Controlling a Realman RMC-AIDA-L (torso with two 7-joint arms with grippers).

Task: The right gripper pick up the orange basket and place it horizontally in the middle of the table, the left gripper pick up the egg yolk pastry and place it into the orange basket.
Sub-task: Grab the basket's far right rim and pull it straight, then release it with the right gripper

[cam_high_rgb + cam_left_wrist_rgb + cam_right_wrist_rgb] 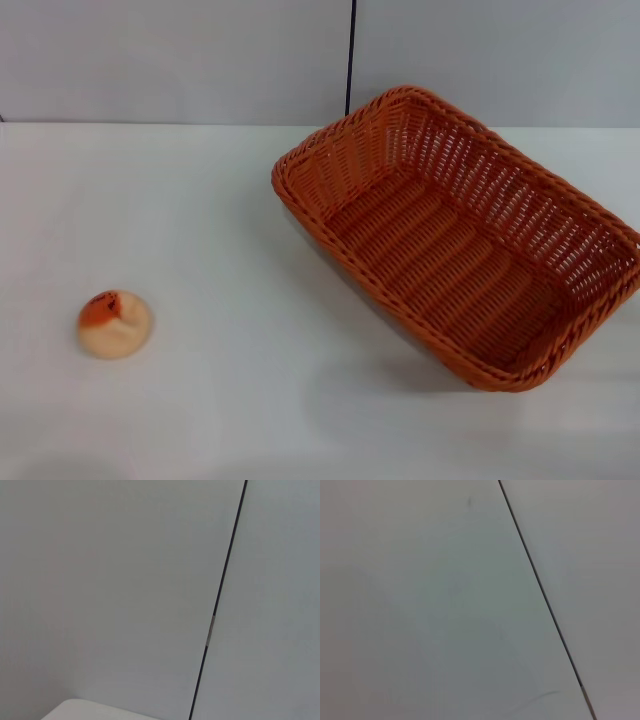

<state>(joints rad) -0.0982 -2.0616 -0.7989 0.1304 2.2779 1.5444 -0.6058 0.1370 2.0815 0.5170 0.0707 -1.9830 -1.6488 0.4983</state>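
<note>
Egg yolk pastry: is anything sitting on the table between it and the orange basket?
Nothing visible. The egg yolk pastry lies on the table's left near side, the orange basket sits askew at the right, and only bare tabletop lies between them. Neither gripper is in view.

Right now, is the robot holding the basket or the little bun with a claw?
Neither. No claw shows in any view; the orange basket and the egg yolk pastry both rest alone on the table.
</note>
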